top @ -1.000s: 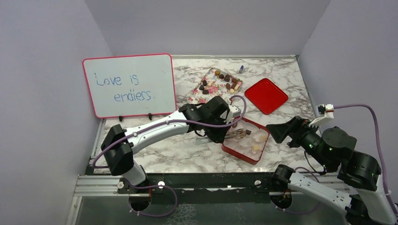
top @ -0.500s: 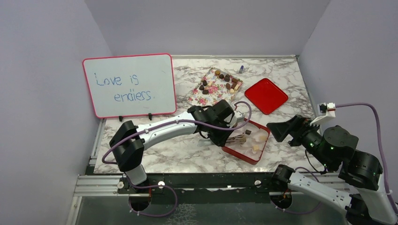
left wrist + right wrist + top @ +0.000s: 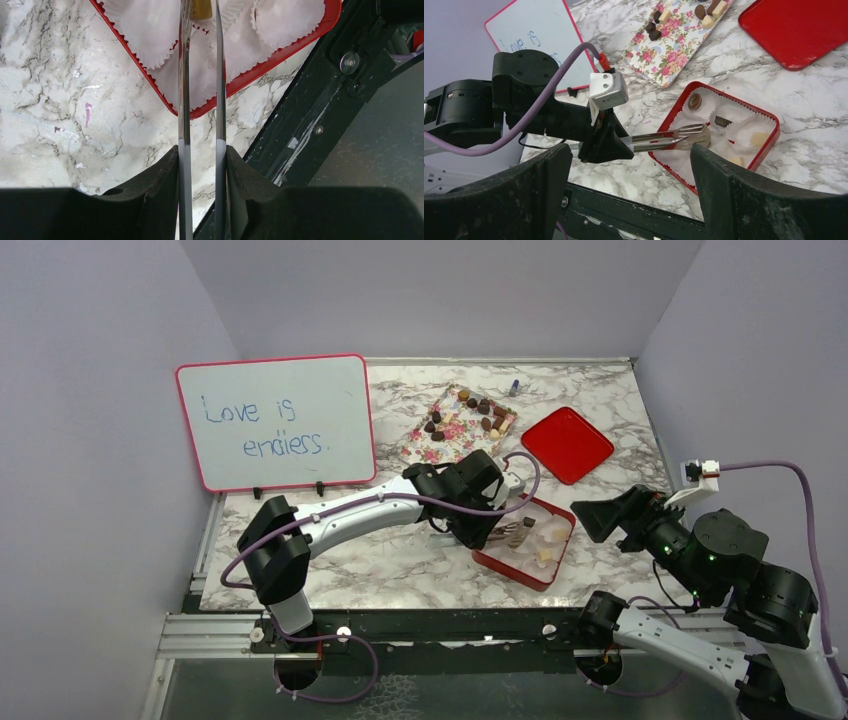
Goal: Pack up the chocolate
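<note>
My left gripper [image 3: 201, 150] is shut on a pair of metal tongs [image 3: 184, 75], whose blades reach over the red box [image 3: 250, 75] lined with white paper cups [image 3: 150, 30]. A light brown chocolate [image 3: 201, 7] sits between the tong tips, low over a cup. In the right wrist view the box [image 3: 669, 120] holds a round dark piece [image 3: 695, 101], a dark block [image 3: 722, 121] and a cream piece [image 3: 758, 139]. More chocolate [image 3: 485, 410] lies on the floral tray [image 3: 425, 447]. My right gripper [image 3: 630, 152] hangs open and empty, right of the box.
The red lid [image 3: 567, 444] lies behind the box at the right. A whiteboard [image 3: 275, 420] stands at the back left. A small blue-capped object [image 3: 514, 387] rests near the back edge. The black frame rail [image 3: 320, 115] runs just beyond the box's near corner.
My left arm has lowered the tongs a little over the red box, and is still moving slowly. The right arm has barely moved.
</note>
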Tool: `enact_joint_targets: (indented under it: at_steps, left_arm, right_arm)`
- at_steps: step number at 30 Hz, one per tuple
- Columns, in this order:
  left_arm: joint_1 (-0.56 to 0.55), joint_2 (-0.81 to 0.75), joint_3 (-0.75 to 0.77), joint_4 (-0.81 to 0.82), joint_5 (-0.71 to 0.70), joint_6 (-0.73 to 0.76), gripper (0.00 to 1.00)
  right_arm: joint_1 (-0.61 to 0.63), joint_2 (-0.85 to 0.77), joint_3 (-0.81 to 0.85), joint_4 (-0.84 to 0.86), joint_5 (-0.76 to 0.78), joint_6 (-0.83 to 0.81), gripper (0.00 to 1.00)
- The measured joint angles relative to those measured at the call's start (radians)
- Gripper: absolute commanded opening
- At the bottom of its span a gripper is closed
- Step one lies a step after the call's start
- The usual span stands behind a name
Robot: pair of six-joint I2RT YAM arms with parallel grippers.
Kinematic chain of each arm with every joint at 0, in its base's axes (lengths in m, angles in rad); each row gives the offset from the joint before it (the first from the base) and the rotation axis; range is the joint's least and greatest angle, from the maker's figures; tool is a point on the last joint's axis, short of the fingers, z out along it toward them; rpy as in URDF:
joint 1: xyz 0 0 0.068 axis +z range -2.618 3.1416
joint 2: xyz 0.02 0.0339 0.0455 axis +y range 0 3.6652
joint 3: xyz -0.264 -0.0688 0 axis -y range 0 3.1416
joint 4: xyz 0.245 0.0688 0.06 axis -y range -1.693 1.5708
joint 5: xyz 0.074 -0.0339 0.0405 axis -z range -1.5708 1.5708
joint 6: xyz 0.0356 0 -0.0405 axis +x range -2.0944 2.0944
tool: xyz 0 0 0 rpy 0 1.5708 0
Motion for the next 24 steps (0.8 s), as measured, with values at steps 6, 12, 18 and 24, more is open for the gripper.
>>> enact_joint_targets:
  at_steps: [6, 12, 18, 24]
  left_arm:
    - [0.000, -0.001, 0.005, 0.005, -0.029, -0.005, 0.35]
    - [-0.002, -0.009, 0.024, 0.006, -0.070, -0.023, 0.35]
    - [-0.002, -0.043, 0.059, 0.009, -0.126, -0.046, 0.35]
    - [-0.002, -0.053, 0.124, 0.005, -0.269, -0.066, 0.35]
  right_arm:
    - [0.000, 0.000, -0.011, 0.000, 0.000, 0.000, 0.94]
    - [0.000, 0.001, -0.024, 0.001, -0.001, 0.000, 0.94]
    - [0.000, 0.003, -0.056, 0.007, -0.003, 0.000, 0.94]
    - [0.000, 0.003, -0.085, 0.009, -0.019, 0.004, 0.94]
